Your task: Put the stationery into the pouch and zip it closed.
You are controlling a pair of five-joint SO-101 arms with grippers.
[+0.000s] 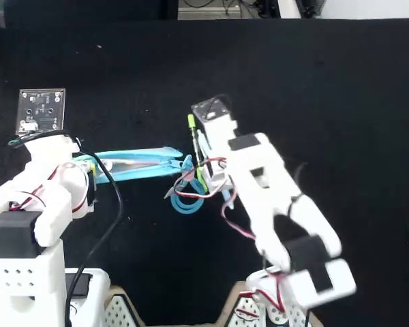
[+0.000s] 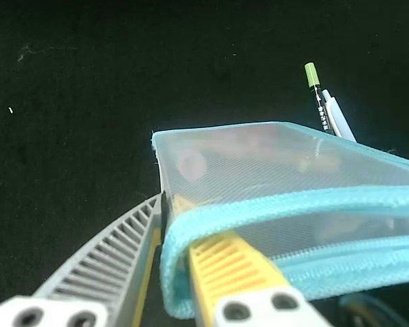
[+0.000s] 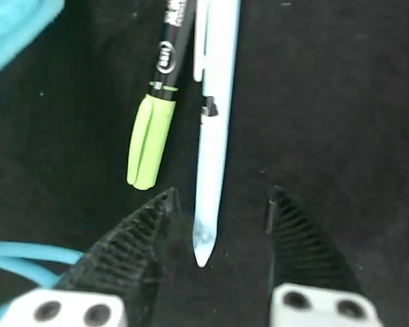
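Nearest the camera, at 8 o'clock in the high view, stands the left arm. Its left gripper is clenched on the near end of the turquoise mesh pouch, with one yellow finger and one grey finger pinching the zip edge. The pouch's gripped end is held well above the black table, the pouch running from 9 o'clock toward the middle. Pale shapes show through its mesh, too blurred to name. At 6 o'clock from the pouch's far end lies a blue loop; I cannot tell whether it is tied to the zip. At 12 o'clock from the loop, a green-capped marker and a pale blue pen lie side by side, close to touching, outside the pouch. The right gripper hangs over them, released, its dark jaws spread to either side of the pen's tip. The right arm rises from 5 o'clock. The pen is probably light, stiff and smooth, so it may roll or slide. A grip across the barrel near its middle looks safest, though one finger must slip between it and the marker. The pouch looks soft and floppy, so its mouth will likely need holding open.
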